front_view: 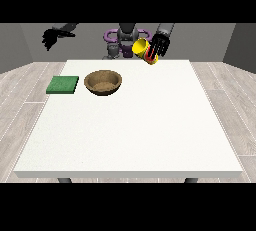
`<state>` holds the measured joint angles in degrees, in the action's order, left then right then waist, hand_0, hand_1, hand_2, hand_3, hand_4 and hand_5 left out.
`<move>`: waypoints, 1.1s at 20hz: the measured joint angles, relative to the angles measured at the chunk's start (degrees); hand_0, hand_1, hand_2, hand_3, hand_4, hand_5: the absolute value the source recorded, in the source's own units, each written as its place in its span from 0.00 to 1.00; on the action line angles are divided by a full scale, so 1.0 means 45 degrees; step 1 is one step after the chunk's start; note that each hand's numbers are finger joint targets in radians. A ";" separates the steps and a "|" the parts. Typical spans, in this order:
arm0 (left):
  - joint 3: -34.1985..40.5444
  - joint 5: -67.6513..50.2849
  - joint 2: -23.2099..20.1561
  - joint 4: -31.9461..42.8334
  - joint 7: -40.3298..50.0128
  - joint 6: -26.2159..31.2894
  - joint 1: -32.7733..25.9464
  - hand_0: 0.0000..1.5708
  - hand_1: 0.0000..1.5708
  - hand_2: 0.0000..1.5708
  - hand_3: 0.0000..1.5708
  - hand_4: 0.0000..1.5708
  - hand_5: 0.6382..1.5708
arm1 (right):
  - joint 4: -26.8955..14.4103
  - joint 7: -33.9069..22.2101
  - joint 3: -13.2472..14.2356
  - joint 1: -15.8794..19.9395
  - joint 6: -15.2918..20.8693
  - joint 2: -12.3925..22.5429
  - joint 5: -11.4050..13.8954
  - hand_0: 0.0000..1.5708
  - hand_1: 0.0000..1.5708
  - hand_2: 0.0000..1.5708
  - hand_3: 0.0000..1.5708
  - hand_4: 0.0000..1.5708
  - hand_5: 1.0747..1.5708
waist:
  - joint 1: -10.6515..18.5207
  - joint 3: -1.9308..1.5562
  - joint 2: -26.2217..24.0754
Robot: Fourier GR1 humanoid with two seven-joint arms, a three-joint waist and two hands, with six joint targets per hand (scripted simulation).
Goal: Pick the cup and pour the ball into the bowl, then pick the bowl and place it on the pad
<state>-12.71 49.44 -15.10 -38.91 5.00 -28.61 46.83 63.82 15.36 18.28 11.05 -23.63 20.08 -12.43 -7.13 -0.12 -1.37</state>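
Yellow cup with red base point(144, 50) is clamped, tilted, in fingers of the hand at the view's right point(160, 44), raised above the white table point(150, 125). Brown wooden bowl point(103, 82) sits below-left of those fingers, beside the green square pad point(63, 84). The hand at the view's left point(51, 36) hangs raised, fingers relaxed apart.

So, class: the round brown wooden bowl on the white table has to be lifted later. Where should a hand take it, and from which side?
Probably the rim of the round brown wooden bowl, from above. It sits upright and open-topped, with low sloping walls. The side facing the green square pad looks sensible, since the free hand at the view's left hangs over there.
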 measured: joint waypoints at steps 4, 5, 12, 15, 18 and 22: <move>-0.1521 0.2178 0.0570 0.0217 0.1632 0.0337 0.0626 0.96 0.96 1.00 1.00 0.90 0.79 | -0.0609 0.0129 0.0162 -0.0165 -0.0296 0.0245 -0.0036 0.00 0.00 0.00 0.00 0.00 1.00 | 0.0045 -0.0009 -0.0486; -0.1872 0.2662 0.0610 0.0281 0.1822 0.0496 0.0794 0.96 0.96 1.00 1.00 0.88 0.82 | -0.0684 0.0067 0.0239 -0.0080 -0.0368 0.0362 -0.0112 0.00 0.00 0.00 0.00 0.00 1.00 | 0.0032 -0.0010 -0.0541; -0.4462 0.5819 0.1775 0.0881 0.3096 0.2282 0.1766 0.98 0.98 1.00 1.00 1.00 0.52 | -0.1094 0.0277 0.0218 0.0191 -0.0568 0.0399 -0.0095 0.00 0.00 0.00 0.00 0.00 1.00 | -0.0197 -0.0004 -0.0492; -0.5673 0.7235 0.2170 0.1230 0.3499 0.3292 0.2201 0.97 0.97 1.00 1.00 0.96 0.64 | -0.1324 0.0360 0.0193 0.0256 -0.0625 0.0372 -0.0064 0.00 0.00 0.00 0.00 0.00 1.00 | -0.0213 -0.0006 -0.0522; -0.6605 0.8363 0.2272 0.1587 0.3600 0.4140 0.2425 0.93 0.93 1.00 1.00 0.94 0.62 | -0.1352 0.0215 0.0181 0.0391 -0.0589 0.0396 -0.0072 0.00 0.00 0.00 0.00 0.00 1.00 | -0.0214 0.0003 -0.0615; -0.7309 0.9415 0.2490 0.1641 0.3429 0.5073 0.2669 0.92 0.92 1.00 1.00 0.97 0.53 | -0.1578 0.0377 0.0338 0.0309 -0.0765 0.0642 -0.0111 0.00 0.00 0.00 0.00 0.00 1.00 | -0.0035 0.0011 -0.0623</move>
<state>-45.60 91.81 -3.90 -31.52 20.43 -5.78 58.84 56.72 17.06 19.80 12.44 -27.07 22.97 -12.93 -7.29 -0.07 -4.18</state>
